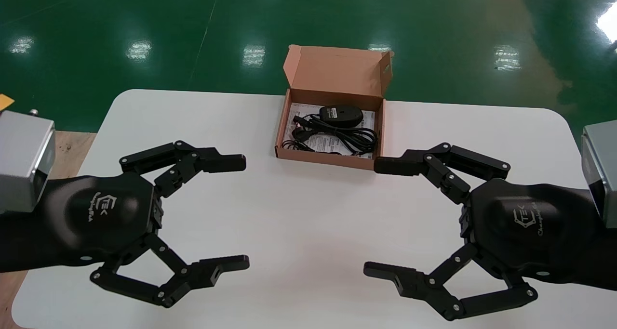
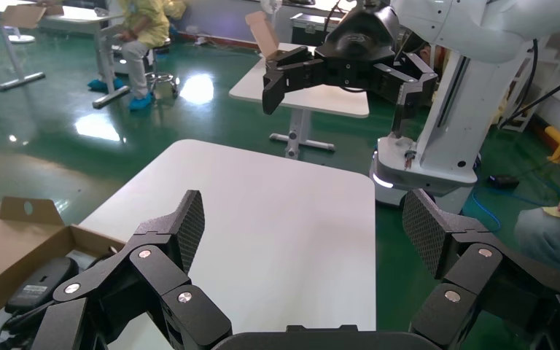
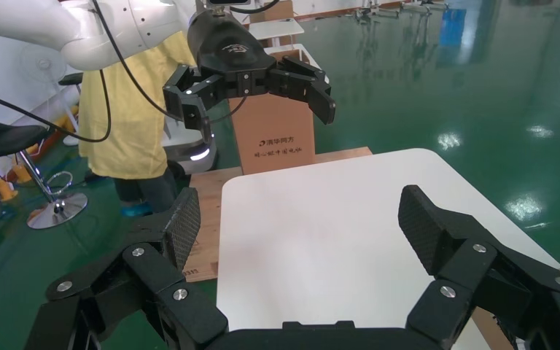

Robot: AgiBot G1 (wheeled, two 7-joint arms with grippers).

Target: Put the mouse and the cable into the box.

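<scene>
An open brown cardboard box (image 1: pixel 284 122) sits at the far middle of the white table (image 1: pixel 299 223), its lid standing up at the back. Inside lie a black mouse (image 1: pixel 340 114) and a coiled black cable (image 1: pixel 337 137) on a printed sheet. My left gripper (image 1: pixel 238 212) hovers open over the near left of the table, nothing between its fingers. My right gripper (image 1: pixel 378 217) hovers open at the near right, also empty. In the left wrist view the box (image 2: pixel 0 248) and the mouse (image 2: pixel 40 281) show beside my open left gripper (image 2: pixel 302 222). The right wrist view shows my open right gripper (image 3: pixel 299 219) over bare table.
The table's rounded edges drop to a green floor (image 1: pixel 144 30). A wooden pallet (image 1: pixel 67 146) lies at the left of the table. Each wrist view shows the other arm's gripper farther off.
</scene>
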